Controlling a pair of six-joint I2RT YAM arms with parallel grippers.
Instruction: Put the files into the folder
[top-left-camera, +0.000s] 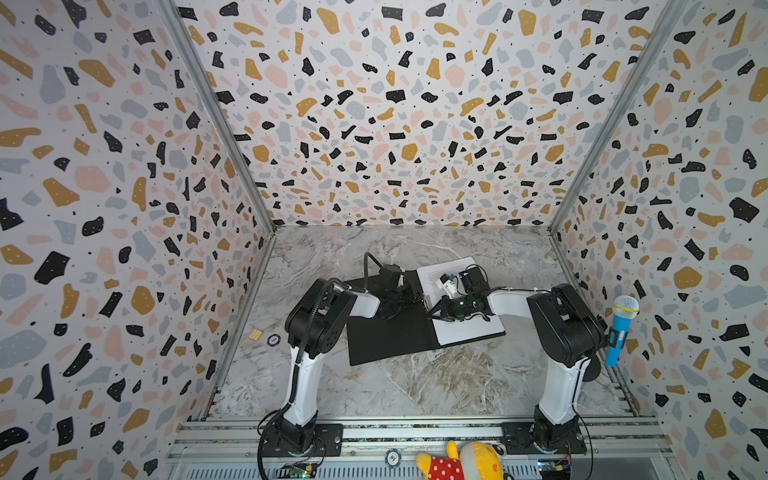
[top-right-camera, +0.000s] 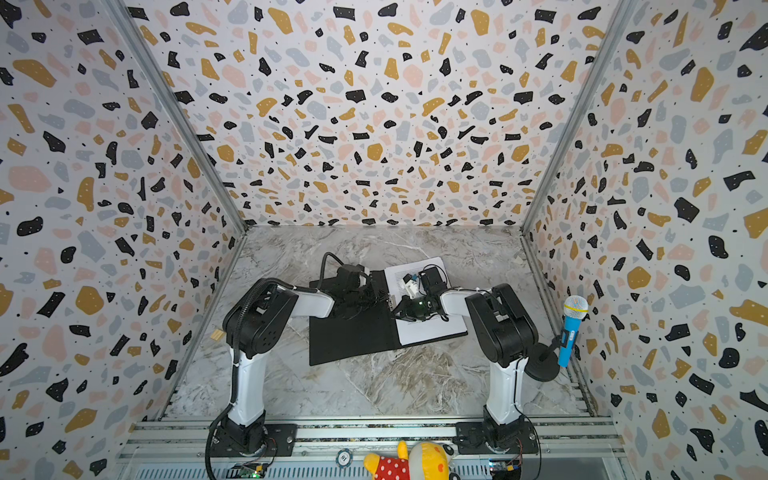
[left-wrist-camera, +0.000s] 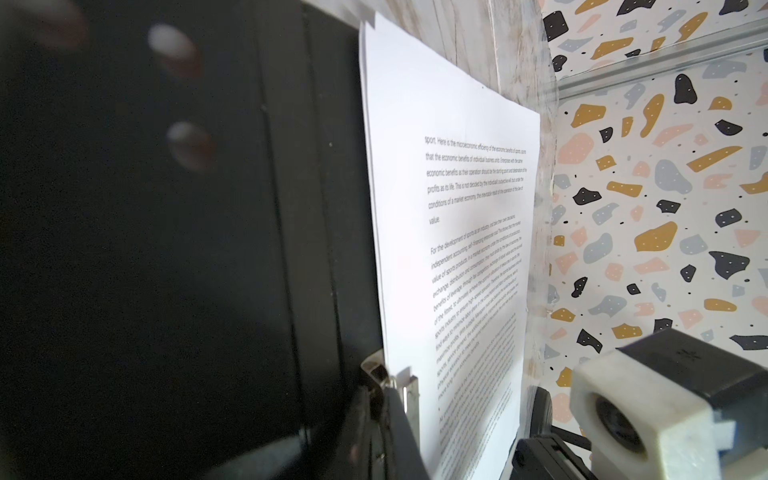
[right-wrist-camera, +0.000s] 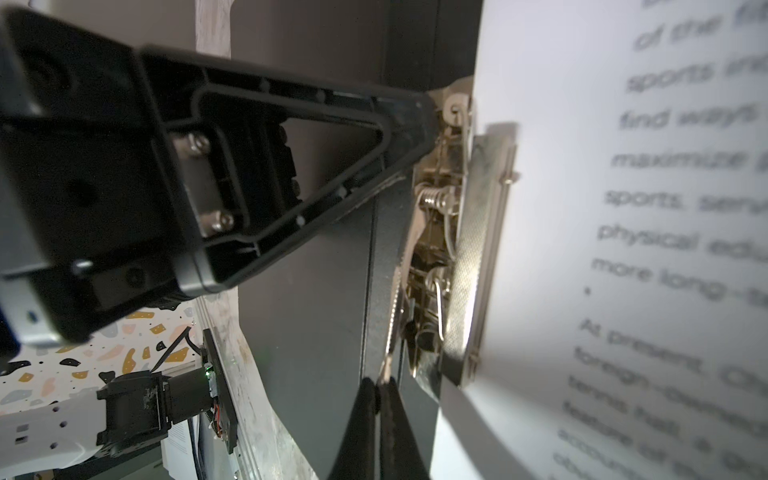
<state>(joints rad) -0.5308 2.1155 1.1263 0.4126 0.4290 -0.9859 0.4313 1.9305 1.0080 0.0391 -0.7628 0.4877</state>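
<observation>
One marble tabletop (top-left-camera: 374, 386) inside terrazzo-print walls, with both arms reaching in from the near rail to the middle. The folder (top-left-camera: 386, 336) lies open and flat at centre, black inside up. Its outer face is down and hidden, and its far-left part is covered by the left arm in both top views. The files (top-left-camera: 469, 328) sit stacked on the folder's right half, their left edge against the spine. Only the top sheet's face shows, with printed text, and the right arm crosses its middle. In the left wrist view, offset edges at the far corner (left-wrist-camera: 365, 41) show more than one sheet, but the count is not readable.

A blue toy microphone (top-left-camera: 621, 328) stands at the right wall. A yellow plush toy (top-left-camera: 461, 463) at the near edge is cut off by the frame.

The left gripper (left-wrist-camera: 380, 395) has its jaws closed, tips on the far end of the metal spine clip (right-wrist-camera: 465, 249). It is black on black in the top views (top-left-camera: 417, 296), so it is hard to make out there. The right gripper (right-wrist-camera: 376, 390) also has its jaws together, at the clip's near end. A thin metal lever runs into the seam between the fingertips, and I cannot tell whether it is pinched or only touched.

A small wooden block (top-left-camera: 255, 334) and a round token (top-left-camera: 273, 340) lie by the left wall, well apart from the folder. The token's print is too small to read.
</observation>
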